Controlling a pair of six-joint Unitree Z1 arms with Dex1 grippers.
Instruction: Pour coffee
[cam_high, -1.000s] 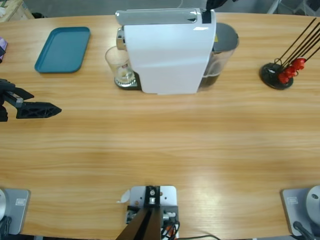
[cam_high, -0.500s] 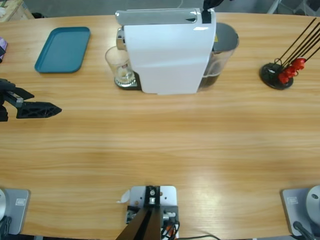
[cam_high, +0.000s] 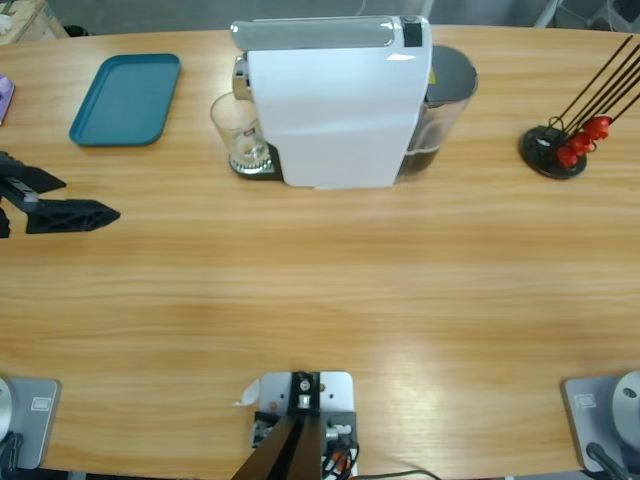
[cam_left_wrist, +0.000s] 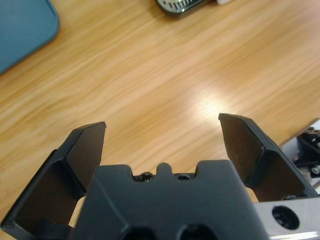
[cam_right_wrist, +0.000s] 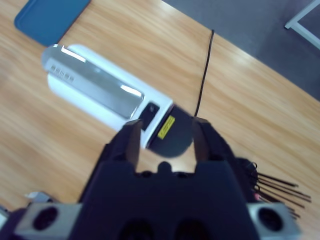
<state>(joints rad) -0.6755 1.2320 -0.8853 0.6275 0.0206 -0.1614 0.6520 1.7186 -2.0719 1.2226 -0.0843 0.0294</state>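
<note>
Now the right gripper, jaws apart, is lifted clear of the coffee machine; the left gripper, spread wide, is free to fetch the glass.

bright, even overhead light; glare on the table; right wrist view slightly blurred.

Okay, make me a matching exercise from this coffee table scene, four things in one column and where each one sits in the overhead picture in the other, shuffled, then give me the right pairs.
Things:
1. teal tray
2. glass cup
3. left claw
4. black stand with dark sticks and red pieces near the base

Places in the high view:
A. at the table's right end
B. at the left edge, open over bare wood
C. at the table's far left, lying flat
D. on the drip plate of the white coffee machine, at its left side

Pairs: 1-C, 2-D, 3-B, 4-A
</note>
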